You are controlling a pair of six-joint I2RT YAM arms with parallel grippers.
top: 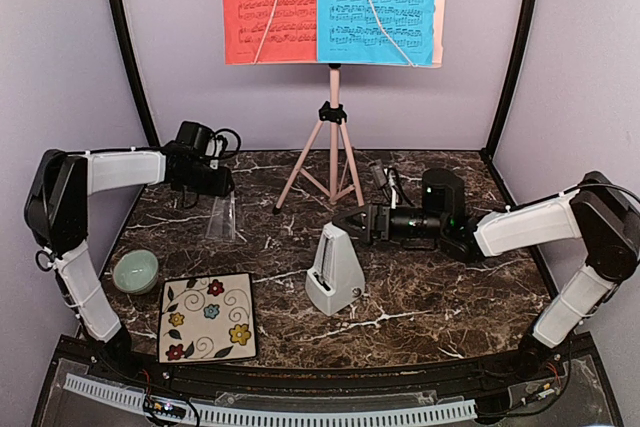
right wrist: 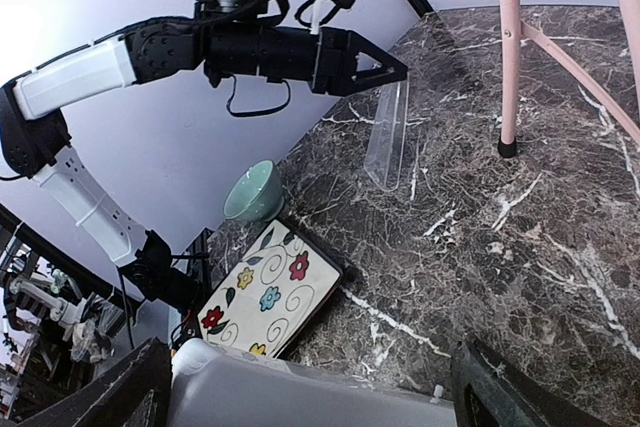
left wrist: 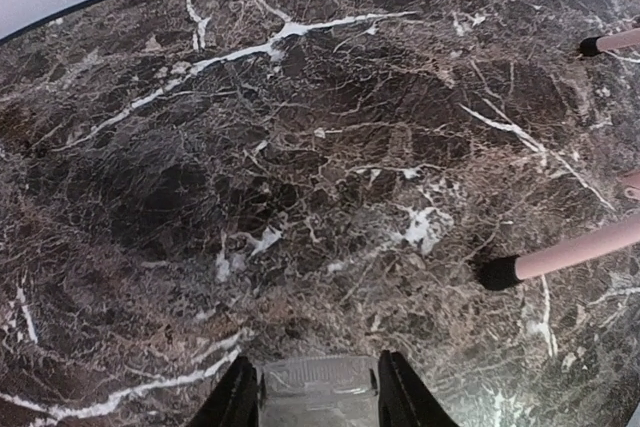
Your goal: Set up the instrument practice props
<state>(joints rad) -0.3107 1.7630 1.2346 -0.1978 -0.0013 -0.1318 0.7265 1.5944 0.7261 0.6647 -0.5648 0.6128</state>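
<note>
Left claw [top: 224,227] first: hangs part-way parted, gripping a clear plastic piece that points down over bare marble near the bench's [top: 450,297] back-left edge. Further left and nearer: small green bowl [top: 135,270] close by the left edge, floral tile [top: 208,317] just beside it, flat, close to the near edge. Bare marble between tile and claw, and from claw across to the nearest tripod foot. Back centre: pink music stand [top: 333,137], upright, feet spread near the back edge, desk carrying red sheet [top: 268,2] on the left and blue sheet [top: 378,2] on the right, inner edges meeting, a thin wire arm across each. In front of the tripod, apart from the tile: white metronome [top: 334,269], upright on the bench. Right claw [top: 345,222]: spread wide and released, a finger on either side of the metronome's top; contact impossible to tell. Broad bare marble right of the metronome, out to the right and near edges.
</note>
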